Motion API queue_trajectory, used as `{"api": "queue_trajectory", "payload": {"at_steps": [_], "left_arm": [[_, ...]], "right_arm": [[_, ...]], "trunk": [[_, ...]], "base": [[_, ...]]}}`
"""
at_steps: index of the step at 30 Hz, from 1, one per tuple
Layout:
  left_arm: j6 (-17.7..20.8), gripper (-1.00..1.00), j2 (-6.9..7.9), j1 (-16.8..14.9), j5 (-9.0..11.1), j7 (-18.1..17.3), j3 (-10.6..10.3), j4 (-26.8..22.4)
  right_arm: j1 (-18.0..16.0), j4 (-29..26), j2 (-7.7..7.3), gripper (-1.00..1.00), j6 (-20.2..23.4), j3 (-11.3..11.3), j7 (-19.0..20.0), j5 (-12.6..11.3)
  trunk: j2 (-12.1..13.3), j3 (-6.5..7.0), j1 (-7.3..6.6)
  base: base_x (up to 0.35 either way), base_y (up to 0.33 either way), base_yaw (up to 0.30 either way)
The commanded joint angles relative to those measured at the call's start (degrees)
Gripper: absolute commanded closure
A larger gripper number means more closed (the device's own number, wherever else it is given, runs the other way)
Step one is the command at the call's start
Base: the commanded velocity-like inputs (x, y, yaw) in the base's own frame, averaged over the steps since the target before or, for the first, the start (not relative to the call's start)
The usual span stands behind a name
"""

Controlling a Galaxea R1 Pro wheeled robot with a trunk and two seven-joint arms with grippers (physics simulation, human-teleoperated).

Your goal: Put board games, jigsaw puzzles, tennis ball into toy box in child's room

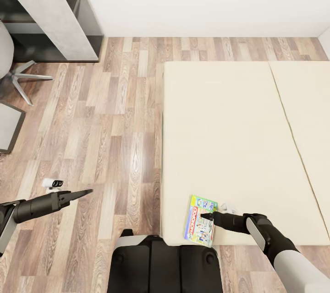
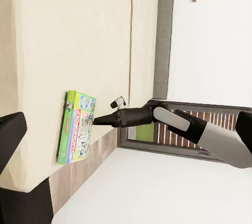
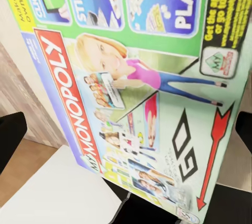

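right gripper hovers over the game, a monopoly box lying flat at the near corner of the bed, one corner just past the edge. whether its fingers are spread or closed i cannot tell, and no grasp is visible. left gripper hangs over the floor, well apart, its opening also unclear. to do this well, i judge, come at the box from the bed's edge, pinch across its thin side and lift it level. the table stands far off.
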Motion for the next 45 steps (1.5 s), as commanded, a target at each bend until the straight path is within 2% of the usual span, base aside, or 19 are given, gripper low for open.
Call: {"api": "queue_trajectory", "payload": {"at_steps": [1,8,45], "left_arm": [[0.59,-1.00,0.01,-0.02,-0.01,-0.22,-0.01,0.00],[0.57,-1.00,0.01,-0.02,-0.02,-0.22,-0.01,0.00],[0.58,-1.00,0.01,-0.02,-0.03,-0.22,0.06,0.00]], "right_arm": [[-0.01,-0.06,-0.04,-1.00,0.41,0.09,-0.06,-0.41],[-0.01,-0.07,-0.03,-1.00,0.34,0.05,-0.06,-0.41],[-0.01,-0.08,-0.02,-1.00,0.32,0.05,-0.06,-0.41]], "trunk": [[-0.09,-0.06,0.03],[-0.09,-0.06,0.03],[-0.09,-0.06,0.03]], "base": [[0.000,0.137,0.000],[0.000,0.138,0.000],[0.000,0.036,0.000]]}}
